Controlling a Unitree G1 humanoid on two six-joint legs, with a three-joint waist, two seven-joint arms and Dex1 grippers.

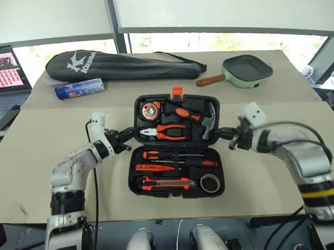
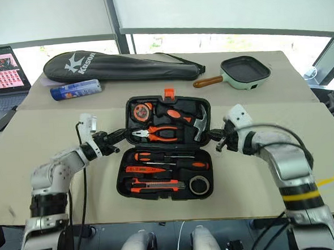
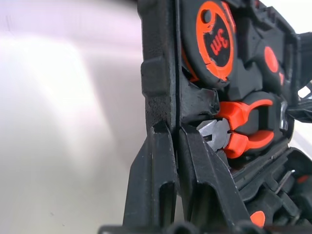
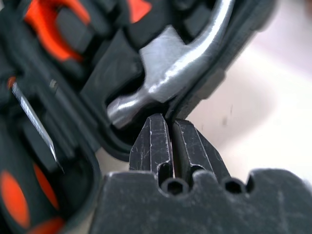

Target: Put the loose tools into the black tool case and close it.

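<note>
Beige table (image 1: 39,167) before blind-covered windows (image 1: 216,8)

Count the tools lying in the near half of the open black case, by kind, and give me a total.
Orange-and-black-handled screwdrivers: 2
Slim all-orange tester screwdriver: 1
Orange-and-black utility knife: 1
Small black tape roll: 1
Total: 5

The case (image 1: 174,148) is looking like matt, grainy black plastic; the hammer (image 4: 180,68) head is showing smooth, shiny steel; the table (image 1: 39,167) is appearing matt.
</note>
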